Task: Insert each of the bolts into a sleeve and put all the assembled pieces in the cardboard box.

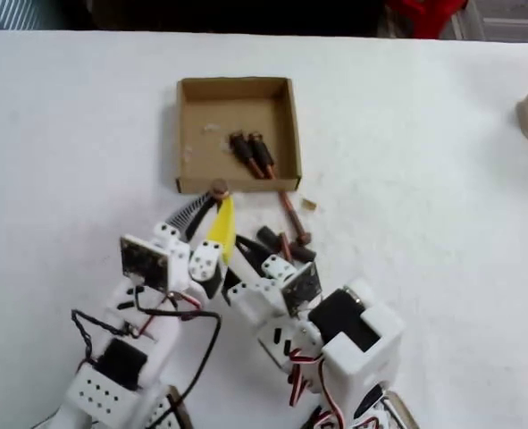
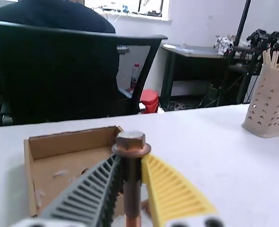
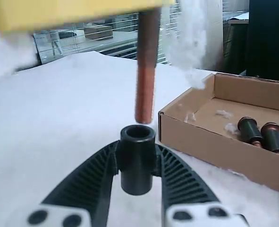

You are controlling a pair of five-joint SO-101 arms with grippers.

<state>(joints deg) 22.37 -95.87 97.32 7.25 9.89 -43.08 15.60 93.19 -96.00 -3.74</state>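
Bolts, high view: held bolt upright in my left claw at near wall of the cardboard box; two loose bolts beside it; two assembled pieces inside. Loose sleeves crowd together, count unclear. Left wrist: left claw clamped on held bolt. Right wrist: right claw clamped on one sleeve; held bolt tip just above its mouth
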